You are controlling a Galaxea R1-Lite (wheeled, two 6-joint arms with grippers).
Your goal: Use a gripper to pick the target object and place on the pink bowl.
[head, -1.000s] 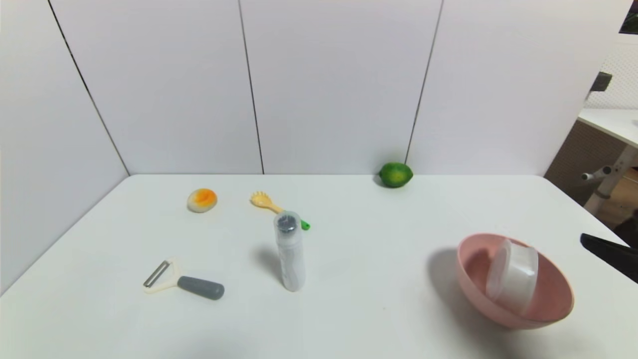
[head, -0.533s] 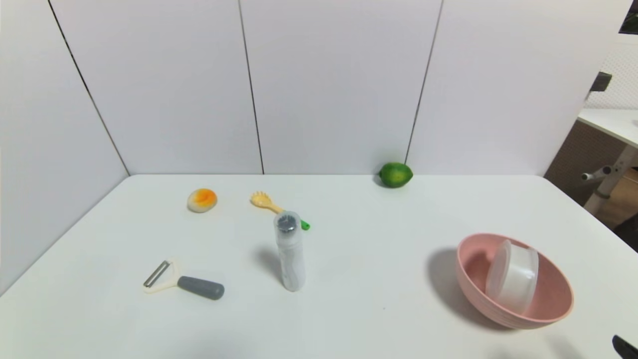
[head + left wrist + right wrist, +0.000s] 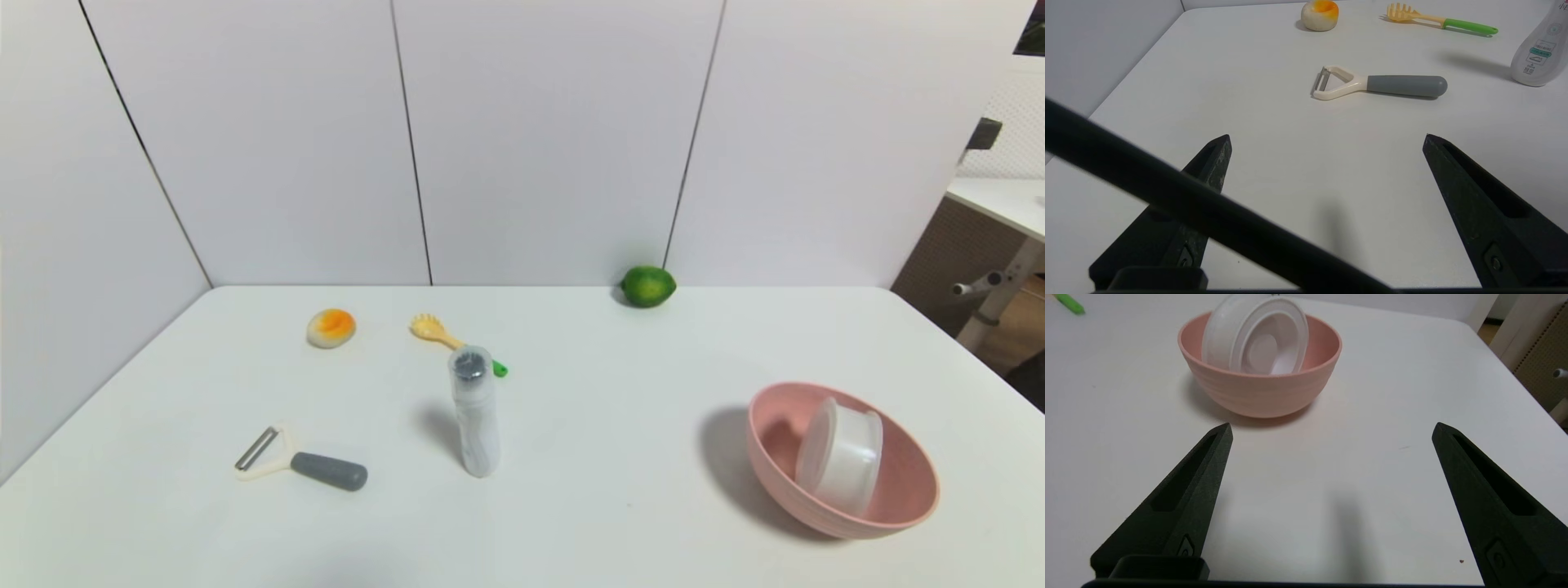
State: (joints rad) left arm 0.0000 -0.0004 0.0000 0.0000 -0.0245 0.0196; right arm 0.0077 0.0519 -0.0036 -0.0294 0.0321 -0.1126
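The translucent white container point(image 3: 841, 456) lies tilted on its side inside the pink bowl point(image 3: 767, 457), at the table's right front; the right wrist view shows the same container point(image 3: 1257, 339) resting in the bowl point(image 3: 1261, 390). My right gripper point(image 3: 1331, 430) is open and empty, low over the bare table a short way back from the bowl. My left gripper point(image 3: 1327, 139) is open too, holding nothing, near the table's front left. Neither gripper shows in the head view.
A tall clear bottle point(image 3: 473, 412) stands mid-table. A peeler point(image 3: 298, 464) lies at front left, a pasta fork point(image 3: 453, 341) and an orange-topped piece point(image 3: 331, 327) farther back, a lime point(image 3: 647, 286) by the wall. The table's right edge point(image 3: 1527, 384) runs near the bowl.
The right arm's black tip, at the head view's right edge a second ago, has dropped out of that view. The container has settled slightly lower in the bowl.
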